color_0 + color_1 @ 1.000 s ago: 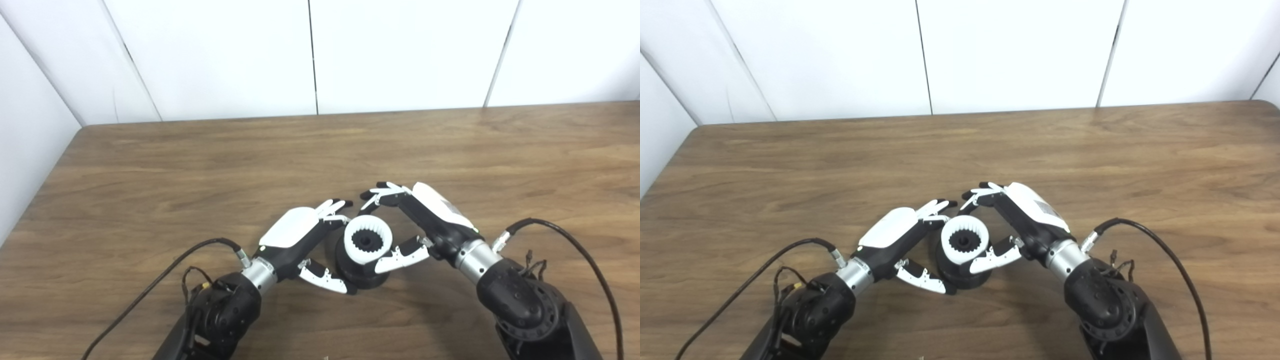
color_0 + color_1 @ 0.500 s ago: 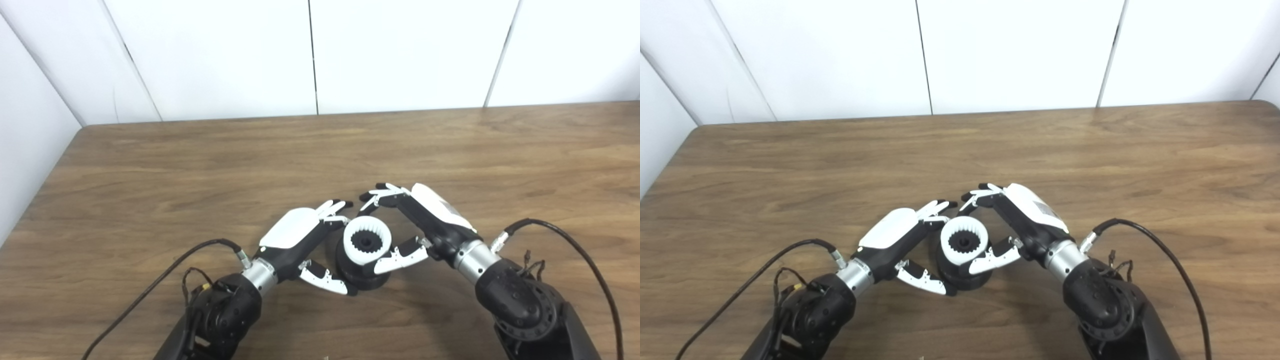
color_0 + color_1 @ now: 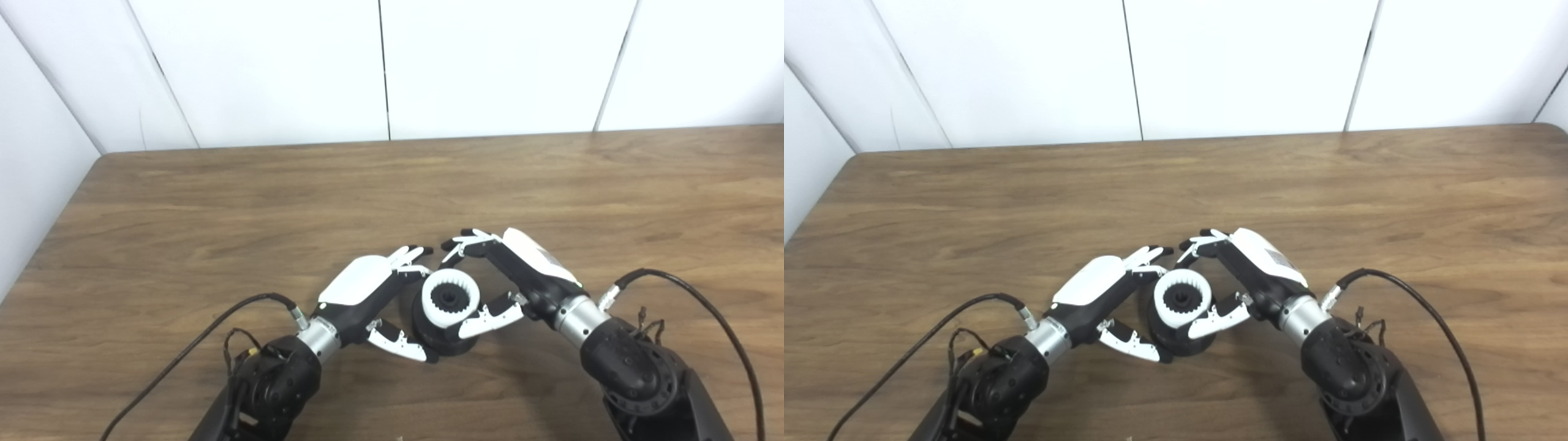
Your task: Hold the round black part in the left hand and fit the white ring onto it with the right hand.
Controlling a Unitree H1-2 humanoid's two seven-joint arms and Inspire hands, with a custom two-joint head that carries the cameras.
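L. hand (image 3: 367, 293) clasps the round black part (image 3: 442, 334) on the table (image 3: 184, 202), bracing it, while R. hand (image 3: 511, 275), fingers & thumb closed around the white ring (image 3: 452, 296), holds it atop the part, apparently to seat it.

You will find no readable text here. The right hand (image 3: 1252, 269) carries a small label on its white back, too blurred to make out.
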